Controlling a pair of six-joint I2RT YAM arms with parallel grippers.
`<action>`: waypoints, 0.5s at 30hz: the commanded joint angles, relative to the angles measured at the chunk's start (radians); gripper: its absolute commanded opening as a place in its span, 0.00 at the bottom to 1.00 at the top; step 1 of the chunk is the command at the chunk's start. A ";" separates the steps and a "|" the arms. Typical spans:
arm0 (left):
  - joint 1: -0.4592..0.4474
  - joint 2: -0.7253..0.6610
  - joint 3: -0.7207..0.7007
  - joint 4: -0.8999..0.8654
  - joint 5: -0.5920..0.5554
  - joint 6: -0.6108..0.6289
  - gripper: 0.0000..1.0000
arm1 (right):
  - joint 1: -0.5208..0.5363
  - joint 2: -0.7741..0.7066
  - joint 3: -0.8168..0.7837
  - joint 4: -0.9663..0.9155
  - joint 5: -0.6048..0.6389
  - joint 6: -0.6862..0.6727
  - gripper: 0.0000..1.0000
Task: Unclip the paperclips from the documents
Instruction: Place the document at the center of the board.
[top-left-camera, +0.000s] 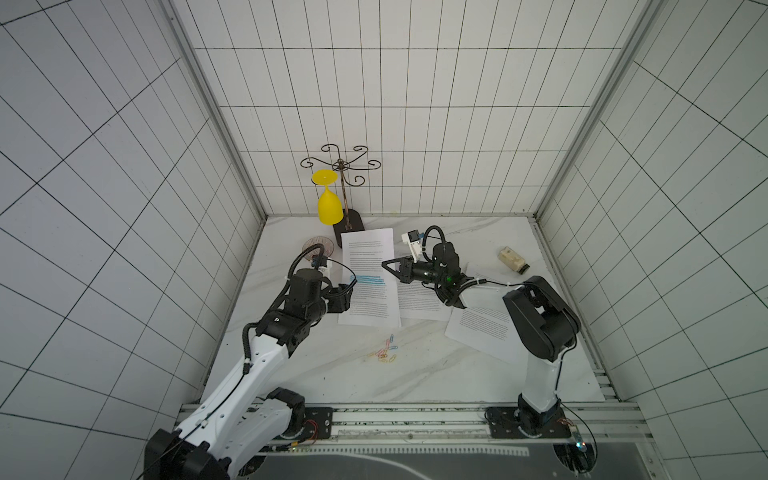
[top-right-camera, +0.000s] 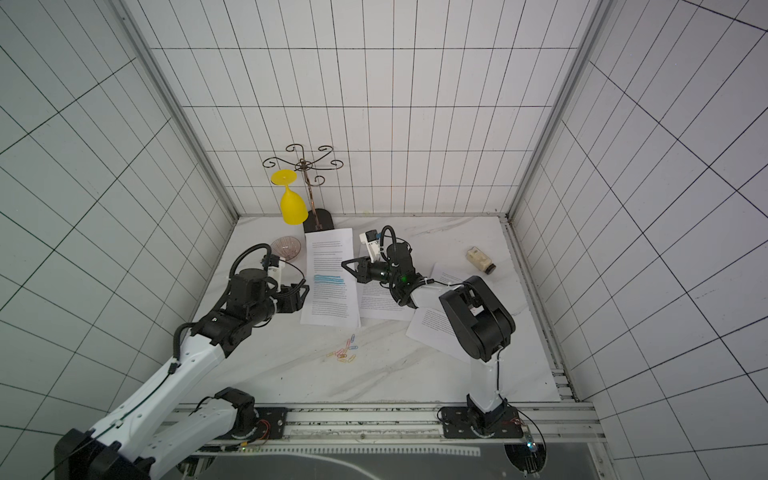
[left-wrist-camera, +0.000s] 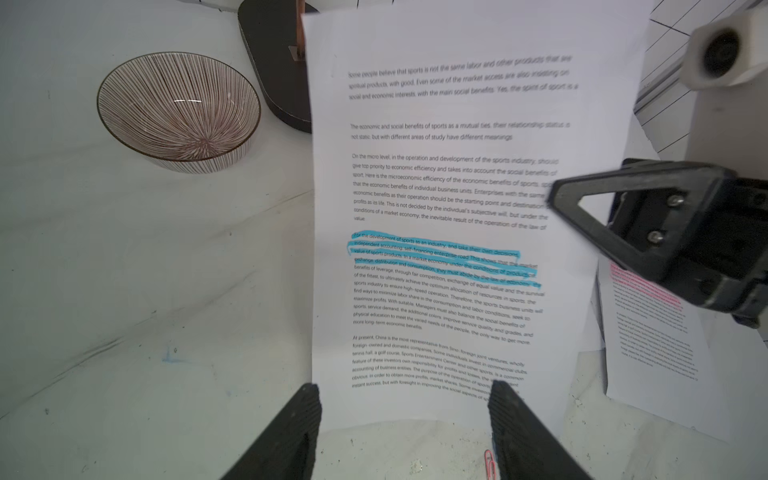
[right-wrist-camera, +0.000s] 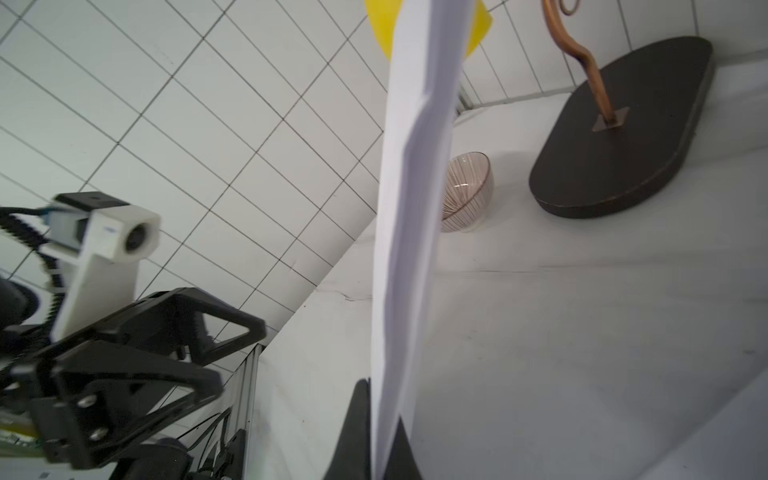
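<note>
Toward the back edge of the worktop (top-left-camera: 415, 374), the right end effector (top-left-camera: 384, 263) pinches the blue-highlighted document (top-left-camera: 365, 299) by one edge, the left end effector (left-wrist-camera: 404, 386) open, so sheets may slip or crease.

Three white printed paper documents: the blue-banded document (top-left-camera: 368, 291), the pink-banded document (left-wrist-camera: 656, 340) and a third document (top-left-camera: 482, 332). One loose heap of small coloured wire paperclips (top-left-camera: 384, 351), several in number, too small for an exact count. One yellow plastic goblet (top-left-camera: 329, 203). One dark scrolled wire stand (top-left-camera: 348, 224). One brown-striped round bowl (top-left-camera: 318, 246). One cream bottle with a dark cap (top-left-camera: 513, 259). Two black-and-white robot arms: the left arm (top-left-camera: 266, 357) and the right arm (top-left-camera: 540, 328).
</note>
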 joint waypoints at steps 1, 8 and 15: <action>0.007 -0.008 0.030 -0.019 -0.007 0.019 0.66 | 0.025 0.079 0.176 0.079 0.094 0.041 0.00; 0.011 -0.012 0.050 -0.041 -0.006 0.031 0.66 | 0.047 0.202 0.257 0.058 0.181 0.067 0.00; 0.013 -0.024 0.041 -0.042 -0.024 0.046 0.66 | 0.050 0.198 0.309 -0.161 0.225 -0.006 0.68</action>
